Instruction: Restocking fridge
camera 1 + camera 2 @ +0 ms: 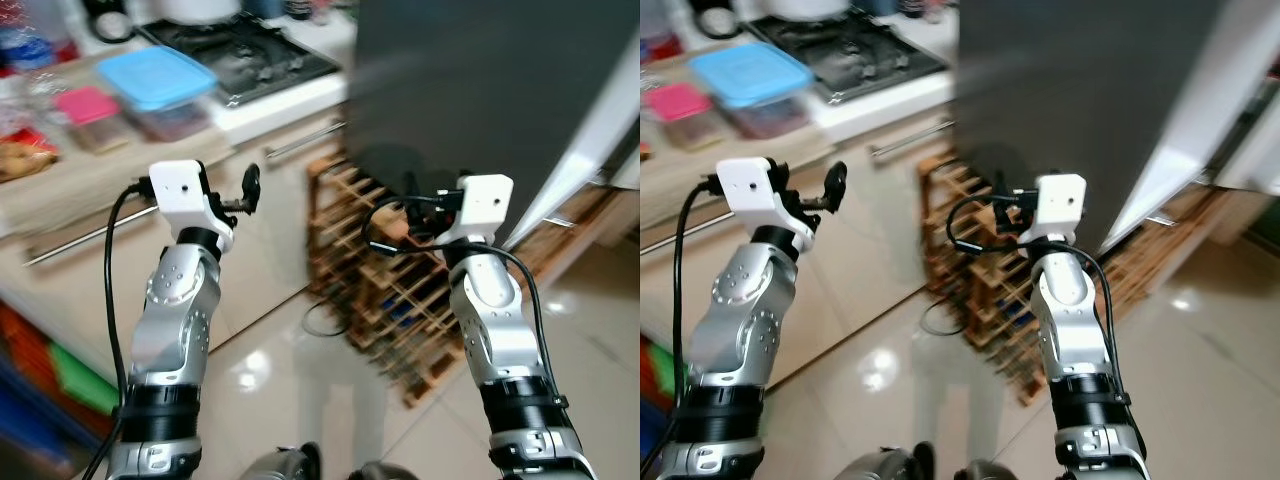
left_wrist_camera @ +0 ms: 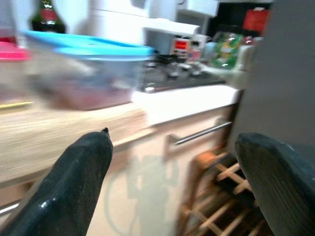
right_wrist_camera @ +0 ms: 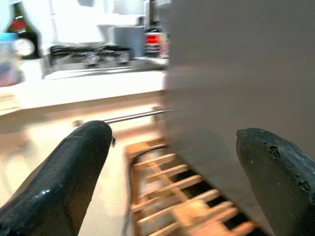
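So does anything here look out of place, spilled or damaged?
Nothing stands out. The blue-lidded container sits flat on the counter beside the stove, the wooden wine rack stands upright by the grey fridge, and both hands, left and right, are open and empty. The picture is blurred.

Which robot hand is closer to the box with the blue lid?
The left. The left gripper hovers by the counter edge, just below the blue-lidded box. The right gripper is farther off, in front of the wooden rack beside the dark fridge.
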`<state>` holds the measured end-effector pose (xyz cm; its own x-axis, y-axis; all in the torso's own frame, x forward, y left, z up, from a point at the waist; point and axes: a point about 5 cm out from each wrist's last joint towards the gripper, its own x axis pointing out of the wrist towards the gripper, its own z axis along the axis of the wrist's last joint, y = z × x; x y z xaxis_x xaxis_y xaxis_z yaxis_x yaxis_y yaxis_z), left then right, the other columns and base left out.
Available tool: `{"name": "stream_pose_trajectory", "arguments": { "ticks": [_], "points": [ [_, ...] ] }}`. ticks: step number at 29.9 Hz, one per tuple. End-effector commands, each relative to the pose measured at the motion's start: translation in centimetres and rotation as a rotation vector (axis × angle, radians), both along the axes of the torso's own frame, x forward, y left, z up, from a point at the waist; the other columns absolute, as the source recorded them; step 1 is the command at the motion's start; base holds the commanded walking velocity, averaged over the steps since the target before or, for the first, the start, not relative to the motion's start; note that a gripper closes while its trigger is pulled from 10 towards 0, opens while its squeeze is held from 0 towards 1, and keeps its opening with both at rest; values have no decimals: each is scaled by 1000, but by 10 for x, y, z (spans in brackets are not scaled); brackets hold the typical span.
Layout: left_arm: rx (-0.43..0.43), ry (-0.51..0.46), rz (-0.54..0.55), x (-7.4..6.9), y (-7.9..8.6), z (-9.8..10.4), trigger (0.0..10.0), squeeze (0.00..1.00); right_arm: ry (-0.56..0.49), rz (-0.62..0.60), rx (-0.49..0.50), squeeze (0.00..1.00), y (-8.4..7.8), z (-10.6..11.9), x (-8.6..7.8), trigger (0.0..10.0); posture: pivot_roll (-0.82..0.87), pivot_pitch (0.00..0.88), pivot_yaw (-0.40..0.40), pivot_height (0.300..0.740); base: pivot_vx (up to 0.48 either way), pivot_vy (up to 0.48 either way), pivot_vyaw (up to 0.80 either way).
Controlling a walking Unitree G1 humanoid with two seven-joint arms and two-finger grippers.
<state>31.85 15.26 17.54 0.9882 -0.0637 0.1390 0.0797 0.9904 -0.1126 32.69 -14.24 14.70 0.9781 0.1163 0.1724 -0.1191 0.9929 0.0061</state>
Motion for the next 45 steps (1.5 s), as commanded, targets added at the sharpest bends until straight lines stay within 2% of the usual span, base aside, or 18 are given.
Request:
{"name": "stream_pose_trajectory", "arguments": {
  "ticks": [1,5,8,13,17,20,26,29,30,32,34,38,45],
  "points": [
    [2,-1,-3,2,-1,1,10000,0,-26,4,-7,0,1,7,0,10000,-168,37,15,740,0,-439,569],
    [-5,7,12,2,-3,0,10000,0,-35,49,-44,12,9,8,-1,10000,-159,25,8,740,0,-443,564],
    [-11,4,36,1,1,2,10000,0,-3,50,-21,20,10,3,1,10000,-146,19,5,740,160,-419,560],
    [5,-1,55,1,3,3,10000,0,-6,74,-19,20,15,4,4,10000,-125,0,-7,740,97,-413,547],
    [5,-11,81,2,4,3,10000,0,-5,95,-17,24,19,5,7,10000,-119,0,-11,740,0,0,538],
    [43,-16,94,4,2,6,10000,0,6,116,-25,31,23,3,8,10000,-116,0,-20,740,0,0,527],
    [98,-28,19,-1,-5,2,10000,0,8,110,-10,35,17,2,5,10000,-127,2,-26,740,0,0,503],
    [77,31,52,3,2,-9,10000,0,-20,87,33,39,11,4,2,10000,-130,1,-30,740,0,0,479],
    [41,54,94,8,7,-11,10000,0,-29,83,41,31,11,5,2,10000,-135,0,-27,740,0,0,475],
    [18,50,96,10,6,-9,10000,0,-33,80,44,35,11,6,2,10000,-139,0,-21,740,0,0,475],
    [46,17,75,9,3,-4,10000,0,-36,75,43,39,12,7,3,10000,-139,0,-17,740,0,0,475],
    [83,25,60,9,-1,-5,10000,0,-27,70,45,39,12,4,4,10000,-132,0,-12,740,0,0,477],
    [83,3,67,13,-1,0,10000,0,-32,78,35,39,14,6,6,10000,-128,0,-15,740,0,0,480]
  ]
}}
